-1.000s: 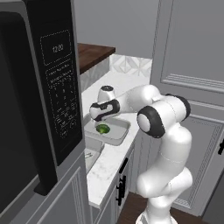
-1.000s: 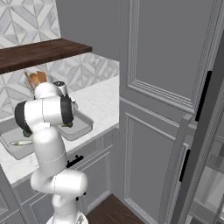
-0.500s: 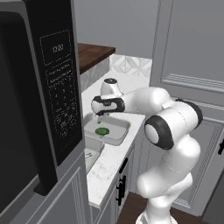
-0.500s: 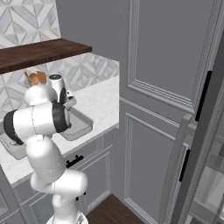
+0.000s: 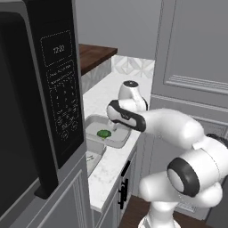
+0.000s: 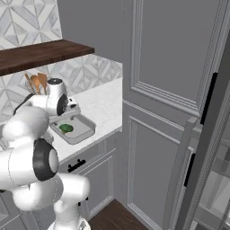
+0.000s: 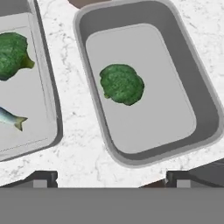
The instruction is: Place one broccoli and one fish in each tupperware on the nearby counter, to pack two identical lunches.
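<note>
While the gripper [image 7: 109,177] is hanging over the white counter [image 7: 78,153] with its jaws spread wide and nothing between them, one tray [image 7: 205,111] is lying straight below it, holding a single broccoli [image 7: 121,84] near the middle of its floor. A second tray [image 7: 49,109] is sitting just beside the first, apart from it by a strip of bare counter, and it is carrying another broccoli [image 7: 13,54] with a small fish [image 7: 11,118] near it, the two not touching. From the left base view, a big black microwave [image 5: 44,111] is standing close on the left, its front corner overhanging the near tray and hiding much of it, while the far tray [image 5: 116,141] is showing past the arm's forearm. From the right base view, wooden utensils [image 6: 37,83] are standing behind the arm's wrist against the patterned tile wall, under a dark brown shelf [image 6: 40,53], and a tall grey cabinet [image 6: 166,90] is rising right where the counter is ending.
</note>
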